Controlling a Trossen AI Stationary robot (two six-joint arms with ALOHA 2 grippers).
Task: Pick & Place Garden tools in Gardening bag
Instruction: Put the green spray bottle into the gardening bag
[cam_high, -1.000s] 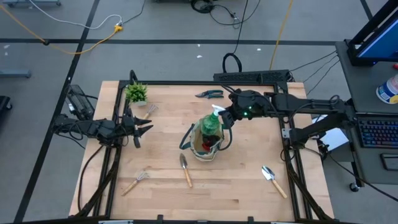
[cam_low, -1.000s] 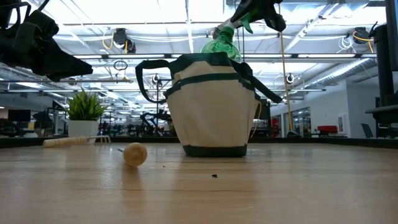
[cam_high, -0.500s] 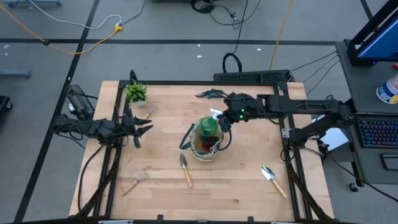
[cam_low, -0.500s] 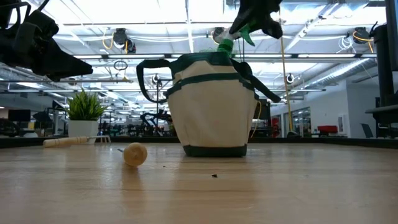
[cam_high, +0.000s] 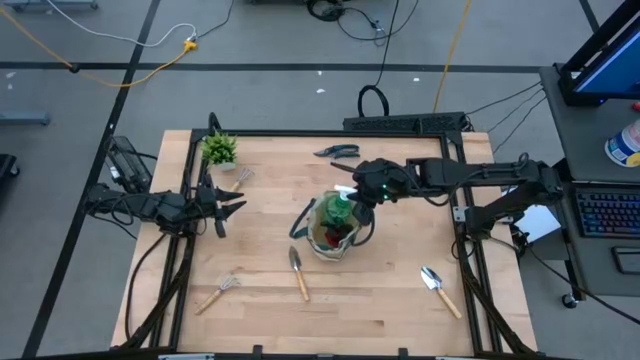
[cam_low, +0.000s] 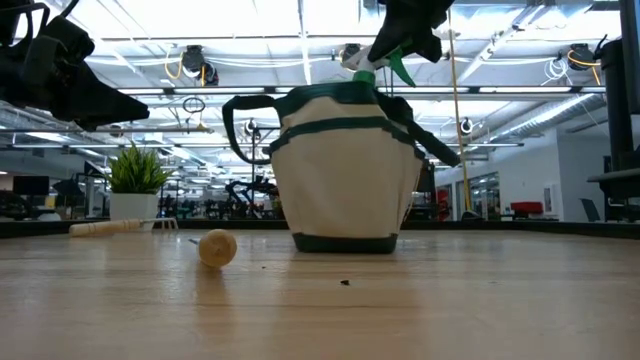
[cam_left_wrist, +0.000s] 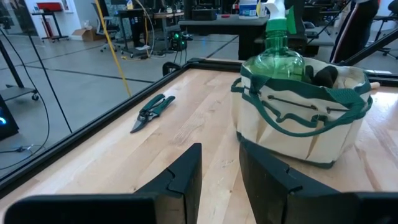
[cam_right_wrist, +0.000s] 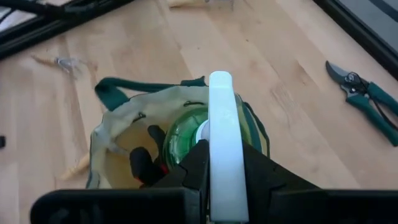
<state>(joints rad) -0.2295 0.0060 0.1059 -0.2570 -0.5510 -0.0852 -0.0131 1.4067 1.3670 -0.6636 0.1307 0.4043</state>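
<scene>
The beige gardening bag (cam_high: 330, 238) with green trim stands on its base mid-table; it also shows in the low view (cam_low: 345, 170) and the left wrist view (cam_left_wrist: 305, 118). A green spray bottle (cam_left_wrist: 283, 59) stands in it, neck and head above the rim. My right gripper (cam_high: 357, 194) is over the bag, shut on the bottle's white head. A dark thing and a bit of red (cam_right_wrist: 149, 165) lie inside the bag. My left gripper (cam_high: 235, 208) hangs open and empty above the table's left edge. My right gripper pinches the bottle's white spray head (cam_right_wrist: 221, 118) between its two fingers (cam_right_wrist: 186, 174), one on each flat side. The fingers come from above, slanting in from the table's right. The bottle stands about upright, its green body (cam_right_wrist: 183, 134) down inside the bag.
Pruning shears (cam_high: 337, 151) lie at the far edge. A trowel (cam_high: 298, 270) lies near the bag, another (cam_high: 438, 287) at the near right. A hand rake (cam_high: 218, 290) lies at the near left, another tool (cam_high: 240, 176) beside the potted plant (cam_high: 219, 150).
My right gripper has gone down, over the bag, with the spray bottle. The bottle's body, first showing above the rim, has sunk into the bag; only its neck and head stay above the rim. The bag's top has shifted slightly.
</scene>
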